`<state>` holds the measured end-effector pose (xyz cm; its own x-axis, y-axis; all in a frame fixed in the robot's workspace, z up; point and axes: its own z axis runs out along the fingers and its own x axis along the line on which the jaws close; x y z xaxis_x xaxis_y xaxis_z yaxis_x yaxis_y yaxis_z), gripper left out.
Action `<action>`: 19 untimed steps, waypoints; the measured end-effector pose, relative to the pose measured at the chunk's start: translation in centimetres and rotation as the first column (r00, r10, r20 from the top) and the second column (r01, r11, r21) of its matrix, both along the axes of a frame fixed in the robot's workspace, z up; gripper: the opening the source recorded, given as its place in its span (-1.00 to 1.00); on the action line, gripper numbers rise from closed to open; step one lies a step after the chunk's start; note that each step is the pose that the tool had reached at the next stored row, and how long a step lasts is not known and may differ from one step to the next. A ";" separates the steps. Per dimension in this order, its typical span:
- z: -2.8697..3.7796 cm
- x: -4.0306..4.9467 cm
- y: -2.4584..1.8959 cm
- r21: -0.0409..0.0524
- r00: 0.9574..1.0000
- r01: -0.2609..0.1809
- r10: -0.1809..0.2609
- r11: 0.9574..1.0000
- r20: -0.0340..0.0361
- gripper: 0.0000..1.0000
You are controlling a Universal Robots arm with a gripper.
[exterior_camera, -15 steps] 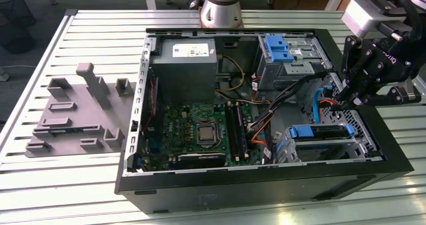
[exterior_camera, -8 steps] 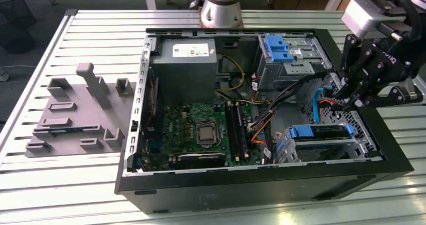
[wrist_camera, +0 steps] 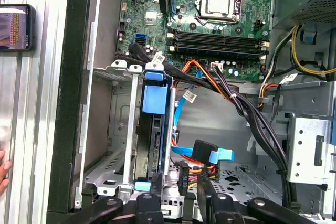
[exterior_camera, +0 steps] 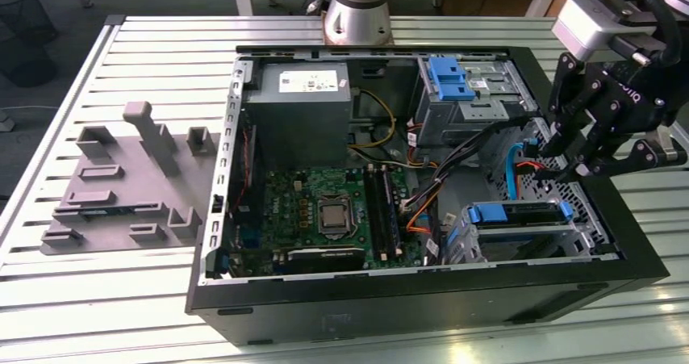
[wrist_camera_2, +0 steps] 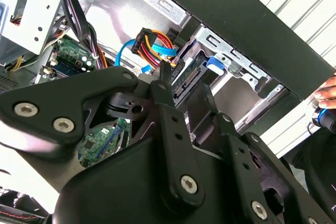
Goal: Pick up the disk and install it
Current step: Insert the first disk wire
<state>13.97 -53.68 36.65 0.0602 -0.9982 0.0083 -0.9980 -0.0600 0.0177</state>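
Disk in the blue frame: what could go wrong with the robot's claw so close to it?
1. The end effector hangs right by the blue cable and other loose wires, so it might snag them.
2. The disk sits in a narrow metal bay; a crooked push could jam it.
3. A hand rests near the case and could get bumped.

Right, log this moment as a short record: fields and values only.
setting: open computer case lying on a slatted table
disk: in its blue carrier, sitting in the metal drive bay, also seen in the first wrist view
gripper: over the case's edge on the exterior view's right, above the bay, not touching the disk
cables: loose connector with a blue tab beside the bay
other: grey fixture on the table; a person's hand by the case
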 end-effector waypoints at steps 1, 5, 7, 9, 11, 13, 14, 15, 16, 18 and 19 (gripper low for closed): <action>0.00 0.00 0.00 0.000 1.000 0.000 0.000 1.000 0.000 -0.21; 0.00 0.00 0.02 0.000 1.000 0.000 0.000 1.000 0.000 -0.21; 0.00 0.00 0.02 0.000 1.000 0.000 0.000 1.000 0.000 -0.18; 0.00 0.00 0.03 0.000 1.000 0.000 0.000 1.000 0.000 -0.06; 0.00 0.00 0.04 0.000 1.000 0.000 0.000 1.000 0.000 -0.06; 0.00 0.00 0.05 0.000 1.000 0.000 0.000 1.000 0.000 -0.04; 0.00 0.00 0.05 0.000 1.000 0.000 0.000 1.000 0.000 0.08; 0.00 0.00 0.05 0.000 1.000 0.000 0.000 1.000 0.000 0.08; 0.00 0.00 0.06 0.000 1.000 0.000 0.000 1.000 0.000 0.08; 0.00 0.00 0.07 0.000 1.000 0.000 0.000 1.000 0.000 0.08; 0.00 0.00 0.07 0.000 1.000 0.000 0.000 1.000 0.000 0.08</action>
